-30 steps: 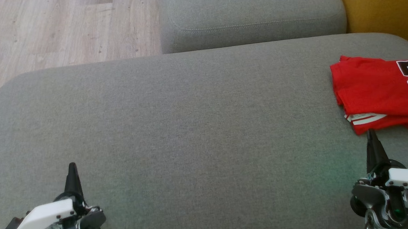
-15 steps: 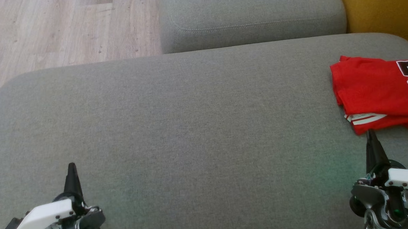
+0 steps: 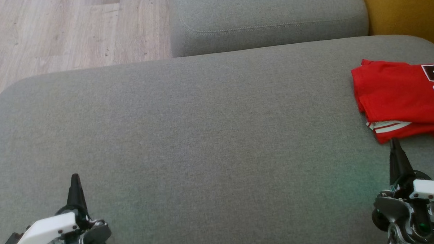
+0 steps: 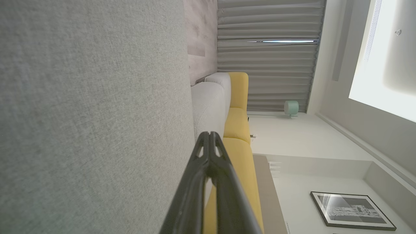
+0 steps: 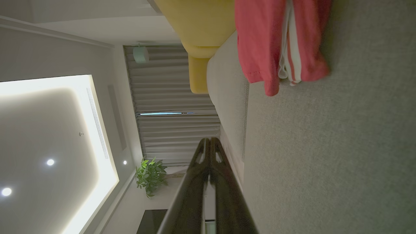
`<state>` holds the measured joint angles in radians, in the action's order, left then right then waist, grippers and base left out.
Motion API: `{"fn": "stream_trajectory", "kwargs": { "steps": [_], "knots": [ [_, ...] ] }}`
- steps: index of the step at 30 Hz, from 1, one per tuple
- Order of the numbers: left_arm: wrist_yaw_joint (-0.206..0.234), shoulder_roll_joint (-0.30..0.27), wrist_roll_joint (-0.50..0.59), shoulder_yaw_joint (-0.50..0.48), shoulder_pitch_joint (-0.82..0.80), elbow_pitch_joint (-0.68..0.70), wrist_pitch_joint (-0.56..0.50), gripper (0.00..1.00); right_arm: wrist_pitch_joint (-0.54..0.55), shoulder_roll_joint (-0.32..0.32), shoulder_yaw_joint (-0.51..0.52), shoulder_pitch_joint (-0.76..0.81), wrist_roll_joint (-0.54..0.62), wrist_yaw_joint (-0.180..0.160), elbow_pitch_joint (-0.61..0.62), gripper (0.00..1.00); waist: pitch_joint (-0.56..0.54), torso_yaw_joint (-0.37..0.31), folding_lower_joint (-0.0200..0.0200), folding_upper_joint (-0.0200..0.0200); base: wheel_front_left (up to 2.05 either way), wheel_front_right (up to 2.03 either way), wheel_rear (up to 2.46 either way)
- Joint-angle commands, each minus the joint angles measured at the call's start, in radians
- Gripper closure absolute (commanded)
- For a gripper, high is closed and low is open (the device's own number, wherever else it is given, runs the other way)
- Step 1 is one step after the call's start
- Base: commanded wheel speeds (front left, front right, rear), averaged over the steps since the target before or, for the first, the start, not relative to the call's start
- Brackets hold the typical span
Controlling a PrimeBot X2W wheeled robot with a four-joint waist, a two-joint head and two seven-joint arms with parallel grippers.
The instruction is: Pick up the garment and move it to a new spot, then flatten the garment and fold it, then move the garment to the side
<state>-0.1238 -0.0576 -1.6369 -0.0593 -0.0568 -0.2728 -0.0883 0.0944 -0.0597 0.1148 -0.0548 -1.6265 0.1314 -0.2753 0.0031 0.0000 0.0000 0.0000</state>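
Note:
The garment is a red jersey with black and white numerals and white stripes, folded at the far right of the grey sofa cushion and cut off by the view's right edge. In the right wrist view its folded edge lies ahead of the fingers. My right gripper is shut and empty, its tip just short of the jersey's near edge. My left gripper is shut and empty at the lower left, over bare cushion. Both wrist views show the fingertips pressed together.
A second grey cushion sits behind the big one. Wooden floor lies at the upper left past the cushion's edge. A yellow sofa part is at the upper right. Bare cushion stretches between the two grippers.

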Motion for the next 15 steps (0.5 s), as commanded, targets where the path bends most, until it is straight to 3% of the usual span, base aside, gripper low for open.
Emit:
{"fn": "stream_trajectory", "kwargs": {
  "steps": [1,15],
  "knots": [
    [-0.007,-0.008,0.010,-0.033,-0.049,0.029,-0.008,1.00,0.007,-0.002,-0.016,-0.052,0.005,-0.001,0.031,1.00,0.000,0.000,0.0000,0.0000,0.00,0.00,0.00],
    [-0.007,-0.006,0.013,-0.037,-0.050,0.028,-0.011,1.00,0.009,0.000,-0.013,-0.052,0.008,-0.001,0.031,1.00,0.000,0.000,0.0000,0.0000,0.00,0.00,0.00]
  ]
}}
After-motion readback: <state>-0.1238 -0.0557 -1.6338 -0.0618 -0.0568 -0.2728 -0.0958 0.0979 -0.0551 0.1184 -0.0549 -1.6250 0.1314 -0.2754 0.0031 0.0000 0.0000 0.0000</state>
